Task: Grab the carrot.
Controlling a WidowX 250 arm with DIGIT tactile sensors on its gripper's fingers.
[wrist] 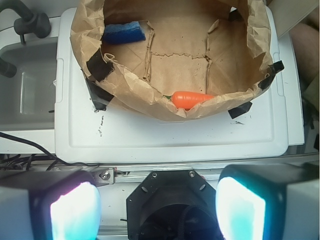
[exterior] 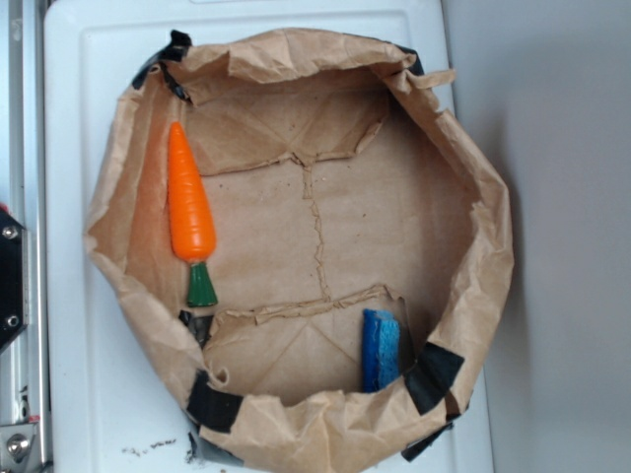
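Wrist view: the pincer (wrist: 157, 210) occupies the bottom edge, its two pads spread wide apart, one at the left corner and one at the right, with nothing between them and nothing touched. It hangs high over the near rim of the white surface (wrist: 150, 135), well apart from everything it must reach.

Beyond it sits a shallow brown paper bag (wrist: 130, 90), its sides rolled down and patched with black tape. The carrot (wrist: 190, 99) lies on the bag floor hard against the near wall, whose crumpled edge hides its lower flank in this view. In the exterior view the carrot (exterior: 189, 207) lies lengthwise along the left wall, pointed end toward the top of the frame, green stem toward the bottom. A blue block (exterior: 381, 350) rests in the opposite corner, well apart.

Probable hazards: a pad may land on the paper wall instead of beside the carrot, folding the bag inward or dragging it; the glossy tapered body may squirt out of a closing grip; a grip taken across the thin tip would likely slip off.
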